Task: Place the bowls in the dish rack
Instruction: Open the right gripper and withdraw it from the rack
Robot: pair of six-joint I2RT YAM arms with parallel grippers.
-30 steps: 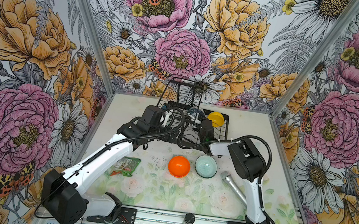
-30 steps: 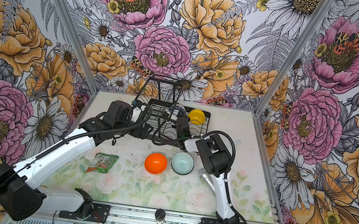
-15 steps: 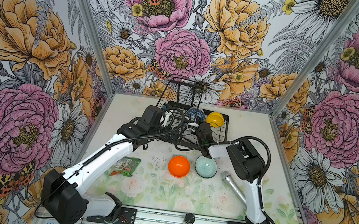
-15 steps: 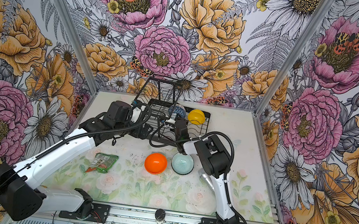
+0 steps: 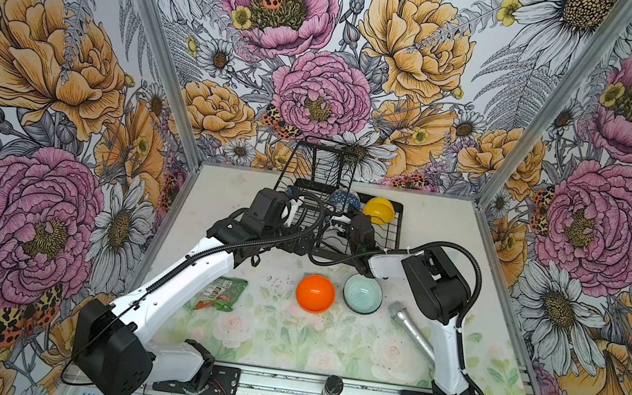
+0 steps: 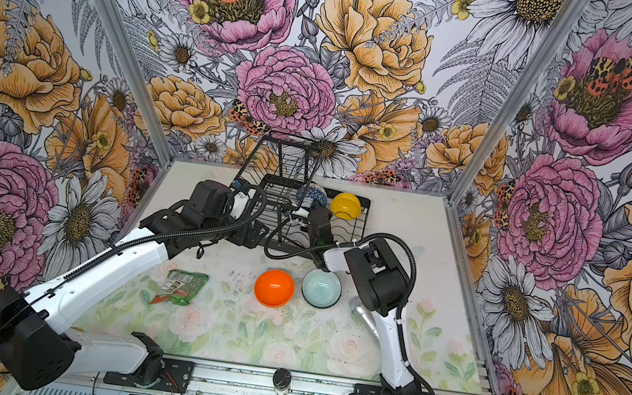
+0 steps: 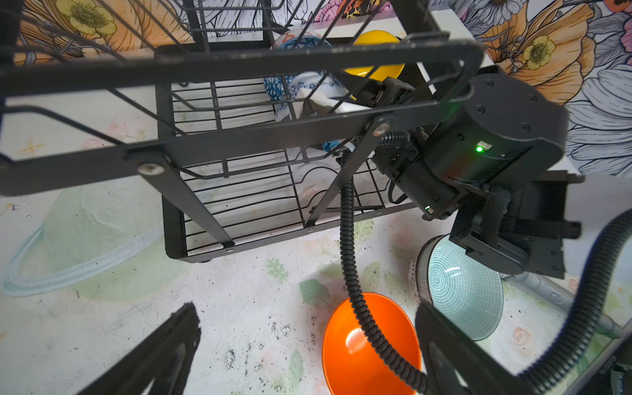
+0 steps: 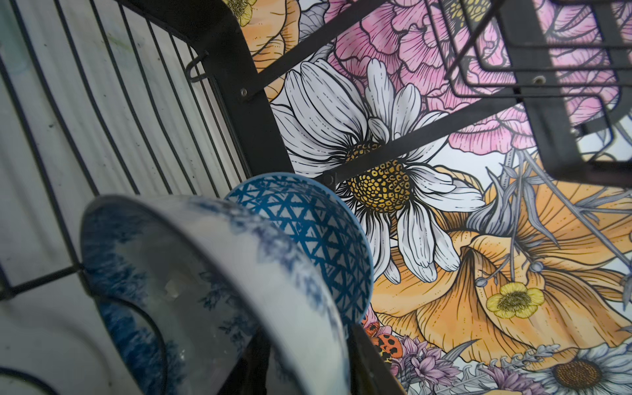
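L pincer wide open, empty | R pincer in rack, unclear | mic by mint bowl

The raised basket overhangs the dish rack's left half in both top views. The left arm and right arm crowd its lower edge. Below the orange bowl, the desk lies open.

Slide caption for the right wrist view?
White-and-blue floral bowl and blue geometric bowl tilted side by side in the dish rack.
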